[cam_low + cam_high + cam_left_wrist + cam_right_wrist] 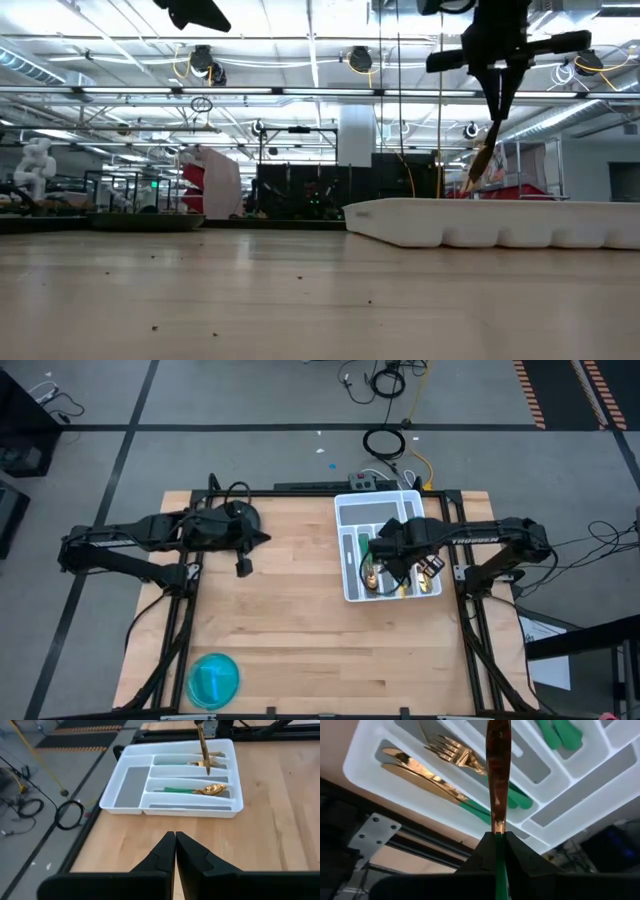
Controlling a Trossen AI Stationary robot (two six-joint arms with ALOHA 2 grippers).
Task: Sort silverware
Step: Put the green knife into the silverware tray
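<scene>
Silverware is mostly inside the white tray [352, 510], which sits at the far right part of the counter [290, 620]: green-handled gold forks [451, 751] lie in one long slot, gold knives [420, 774] in the slot beside it at the tray's outer edge, and a spoon [212, 789] in another slot. One more piece, a gold-bladed knife [496, 775] with a green handle, hangs blade-down over the tray, pinched at its handle by the fingers of the right gripper [496, 840]; in the low view its tip hangs clear above the tray's rim. The step in hand looks like dropping this piece into its matching slot. From the right wrist view the blade hangs across the fork slot, its tip end over the empty slot on the inner side, so a good placement would first shift it toward the tray's outer edge until the tip is plainly over the knives, then lower it until the tip is below the divider walls before letting go, laying it lengthwise with the handle pointing the same way as the others. Releasing from high up risks a bounce into the wrong slot. The left gripper [175, 851] moves above the bare counter well away from the tray, its fingers pressed together on nothing. A blue bowl [214, 680] stands at the near left, far from the tray.
</scene>
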